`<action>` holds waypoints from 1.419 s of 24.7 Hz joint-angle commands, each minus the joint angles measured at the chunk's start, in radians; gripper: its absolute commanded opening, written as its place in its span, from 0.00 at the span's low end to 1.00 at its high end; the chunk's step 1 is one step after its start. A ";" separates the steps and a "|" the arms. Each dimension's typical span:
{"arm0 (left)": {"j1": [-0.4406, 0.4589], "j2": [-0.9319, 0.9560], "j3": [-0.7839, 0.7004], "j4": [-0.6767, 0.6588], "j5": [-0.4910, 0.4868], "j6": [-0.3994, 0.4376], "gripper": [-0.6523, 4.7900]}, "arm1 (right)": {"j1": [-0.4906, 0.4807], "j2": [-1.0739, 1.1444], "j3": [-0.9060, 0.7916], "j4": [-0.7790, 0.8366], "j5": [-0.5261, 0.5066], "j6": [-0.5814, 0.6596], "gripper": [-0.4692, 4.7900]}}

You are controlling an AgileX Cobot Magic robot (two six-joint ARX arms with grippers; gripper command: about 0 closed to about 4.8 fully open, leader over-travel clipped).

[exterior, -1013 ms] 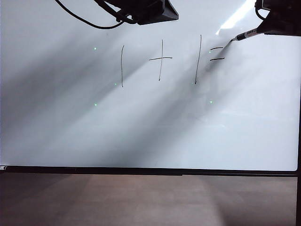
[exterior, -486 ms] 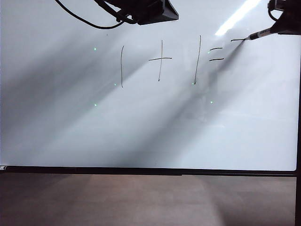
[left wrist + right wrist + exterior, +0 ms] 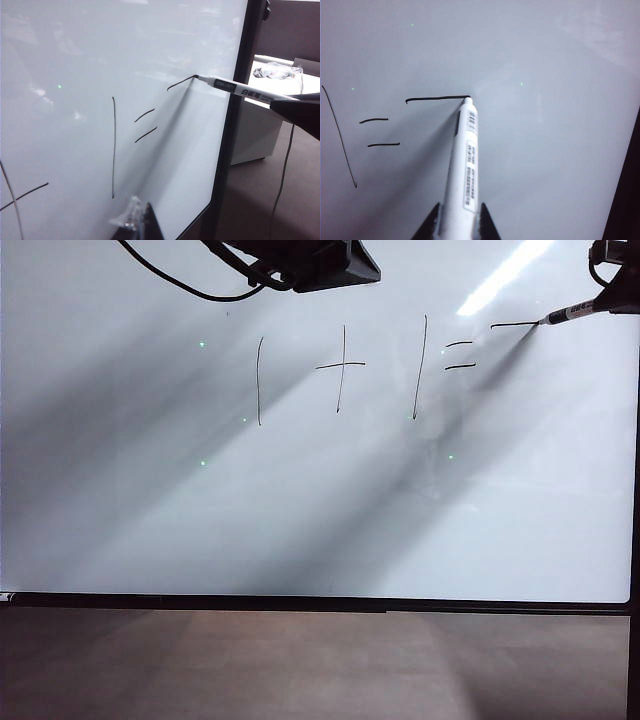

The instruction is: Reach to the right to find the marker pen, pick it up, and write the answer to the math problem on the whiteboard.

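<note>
Since the earlier frames, the marker pen (image 3: 568,312) had travelled toward the whiteboard's (image 3: 300,530) right edge, and a short level stroke (image 3: 514,324), the first line of the answer, lay where only bare board had been beyond the equals dashes. The right gripper (image 3: 456,225) had gone with it, ending high at the board's upper right corner, mostly cut off by the exterior view's edge. Its fingers (image 3: 431,227) were clamped on the marker pen's white barrel, one on each side, with the black tip touching the board at the stroke's right end.

The math problem (image 3: 365,370) sat across the upper middle of the board: two tall strokes, a cross between them, and two short dashes just left of the new stroke. Little white surface remained between the pen tip and the black frame (image 3: 232,125) on the right; below the stroke the board ran bare down to its lower edge. The whole lower half and the left part of the board were unmarked, apart from a few tiny green dots.

The left gripper (image 3: 305,262) hung at the top edge of the board, above the first tall stroke and the cross, in the same place as earlier; its fingers were together. Beneath the board's lower frame ran a brown floor (image 3: 300,665).
</note>
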State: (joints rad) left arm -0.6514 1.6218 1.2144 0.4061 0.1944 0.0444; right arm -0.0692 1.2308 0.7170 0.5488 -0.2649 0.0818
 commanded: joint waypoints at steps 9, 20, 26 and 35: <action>-0.002 -0.005 0.006 0.010 0.004 0.001 0.11 | 0.000 0.000 0.006 -0.043 0.023 -0.001 0.09; -0.002 -0.005 0.006 0.010 0.004 0.001 0.11 | 0.004 0.000 -0.064 -0.036 0.027 -0.001 0.09; -0.002 -0.005 0.006 0.010 0.004 0.001 0.11 | 0.004 -0.004 -0.087 0.018 -0.006 0.015 0.09; -0.002 -0.005 0.006 0.010 0.004 0.001 0.11 | 0.039 -0.003 -0.087 0.040 -0.077 0.049 0.09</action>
State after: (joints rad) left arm -0.6514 1.6215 1.2144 0.4061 0.1944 0.0444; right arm -0.0444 1.2304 0.6273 0.5705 -0.3168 0.1261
